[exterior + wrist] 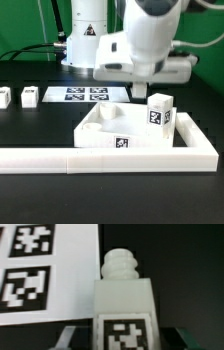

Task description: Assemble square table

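The white square slab (118, 126) with round corner sockets and a tag on its side lies inside the corner of the rail. My gripper (153, 92) is shut on a white tagged leg block (160, 112) and holds it a little tilted over the table behind the slab, just right of the marker board. The block does not touch the slab. In the wrist view the leg block (123, 297) sits between my gripper's (124, 340) fingers (76, 336), with its threaded tip pointing away from the camera. Two more leg blocks (30, 97) (3, 98) stand at the exterior view's left.
The long white L-shaped rail (100, 156) runs along the front and up the exterior view's right side of the slab. The marker board (85, 95) lies behind the slab and shows in the wrist view (45, 274) beside the leg. The robot base (85, 40) stands at the back.
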You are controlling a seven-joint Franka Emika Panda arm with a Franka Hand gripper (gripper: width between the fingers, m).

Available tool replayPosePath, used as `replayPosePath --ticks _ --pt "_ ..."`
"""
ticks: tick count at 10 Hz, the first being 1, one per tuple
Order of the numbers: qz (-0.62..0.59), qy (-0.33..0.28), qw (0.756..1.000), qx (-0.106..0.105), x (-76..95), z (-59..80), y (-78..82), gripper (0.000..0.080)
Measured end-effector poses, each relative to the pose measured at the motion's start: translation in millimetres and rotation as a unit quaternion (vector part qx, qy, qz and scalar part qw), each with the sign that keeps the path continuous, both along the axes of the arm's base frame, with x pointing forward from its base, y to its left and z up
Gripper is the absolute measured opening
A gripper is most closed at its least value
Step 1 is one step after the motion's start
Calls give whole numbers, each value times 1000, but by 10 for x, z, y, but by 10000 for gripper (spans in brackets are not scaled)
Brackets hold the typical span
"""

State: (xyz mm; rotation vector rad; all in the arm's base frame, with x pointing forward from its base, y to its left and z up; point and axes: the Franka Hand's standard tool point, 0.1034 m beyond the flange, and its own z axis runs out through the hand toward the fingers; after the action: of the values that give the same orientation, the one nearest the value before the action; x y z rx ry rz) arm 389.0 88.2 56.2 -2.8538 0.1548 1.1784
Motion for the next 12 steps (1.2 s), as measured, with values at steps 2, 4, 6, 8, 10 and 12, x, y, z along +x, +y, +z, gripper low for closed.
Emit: replayPosePath --ticks 2,4,6,8,10,12 --pt "-14 -18 1000 1 100 137 -102 285" --pt "-17 -32 999 -1 151 141 -121 285" --pt "-15 -114 993 -4 202 123 -111 287" --pt "-9 -188 982 -2 366 125 -220 287" --pt "-11 -237 971 -3 556 250 -292 287" --pt "-11 -294 956 -9 650 267 -304 287"
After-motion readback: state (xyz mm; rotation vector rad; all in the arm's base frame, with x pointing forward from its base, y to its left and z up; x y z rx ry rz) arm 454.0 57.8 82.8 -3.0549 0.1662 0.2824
